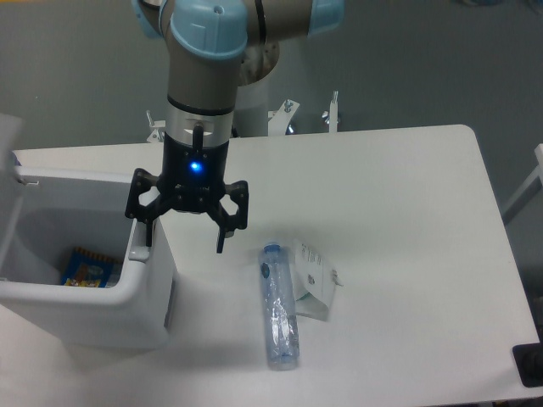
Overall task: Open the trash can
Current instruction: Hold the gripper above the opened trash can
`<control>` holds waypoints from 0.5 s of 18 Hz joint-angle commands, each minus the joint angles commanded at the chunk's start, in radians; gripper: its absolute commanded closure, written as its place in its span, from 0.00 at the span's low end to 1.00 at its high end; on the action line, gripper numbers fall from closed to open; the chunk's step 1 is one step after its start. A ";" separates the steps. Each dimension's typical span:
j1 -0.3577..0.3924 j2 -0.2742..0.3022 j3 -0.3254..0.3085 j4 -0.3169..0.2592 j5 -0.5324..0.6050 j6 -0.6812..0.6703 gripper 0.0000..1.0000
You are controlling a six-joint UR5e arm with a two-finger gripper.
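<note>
**Gripper spread at bin edge**

Your gripper hangs with fingers spread wide, holding nothing — left fingertip at the grey strip on the trash can rim. The bin sits at the table's left edge, lid up, a colourful packet inside. A plastic bottle and white pouch lie just right.
</note>
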 joint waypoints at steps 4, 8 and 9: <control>0.000 0.002 0.005 0.000 0.000 0.000 0.00; 0.000 -0.002 0.041 0.000 0.000 0.002 0.00; 0.003 -0.008 0.060 0.000 0.000 0.002 0.00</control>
